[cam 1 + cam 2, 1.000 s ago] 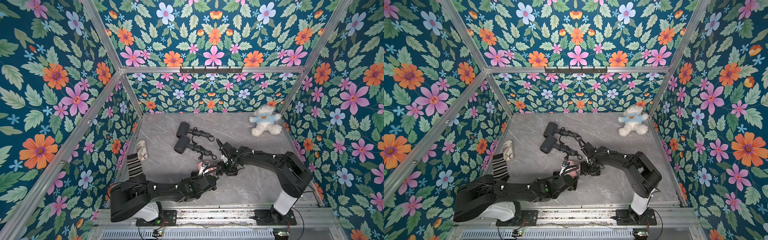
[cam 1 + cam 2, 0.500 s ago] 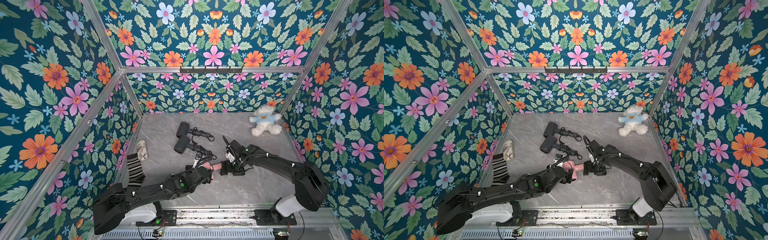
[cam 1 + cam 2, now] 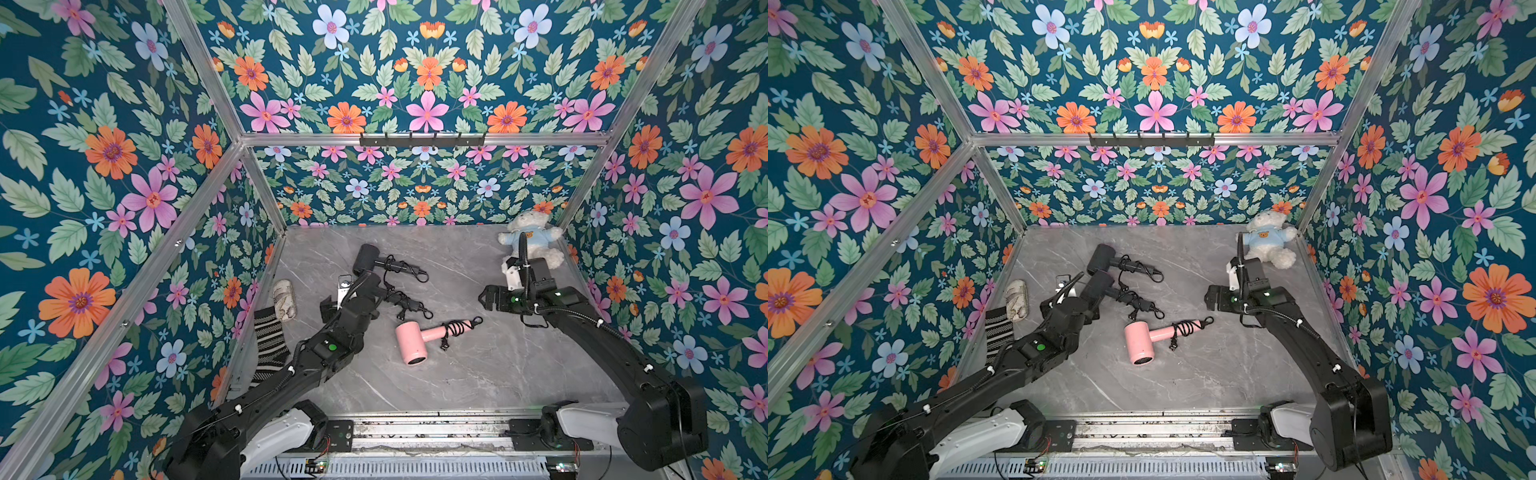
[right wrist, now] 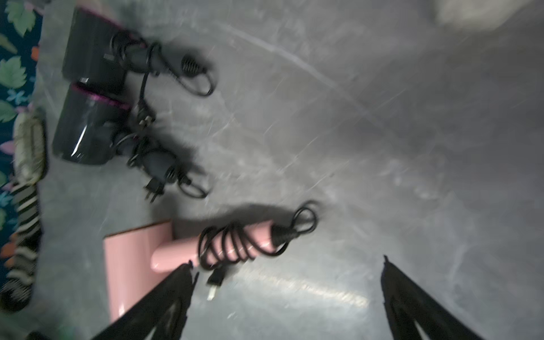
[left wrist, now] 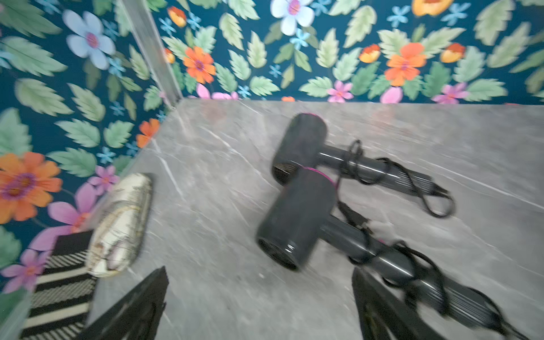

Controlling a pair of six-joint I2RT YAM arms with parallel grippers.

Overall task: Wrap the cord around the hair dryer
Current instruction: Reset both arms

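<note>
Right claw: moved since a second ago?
Yes. In a top view the right claw has pulled back from the pink hair dryer toward the teddy bear side, and is open, clear of the cord.

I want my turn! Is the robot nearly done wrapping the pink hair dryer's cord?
Yes, finished. Done: the cord is coiled around the handle of the pink hair dryer. In hand: nothing; left hand and right hand are open, off it. Left: nothing; the plug is loose beside the handle.

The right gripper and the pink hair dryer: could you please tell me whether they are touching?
Apart. In both top views the right gripper sits clear of the pink hair dryer, with bare table between them.
</note>
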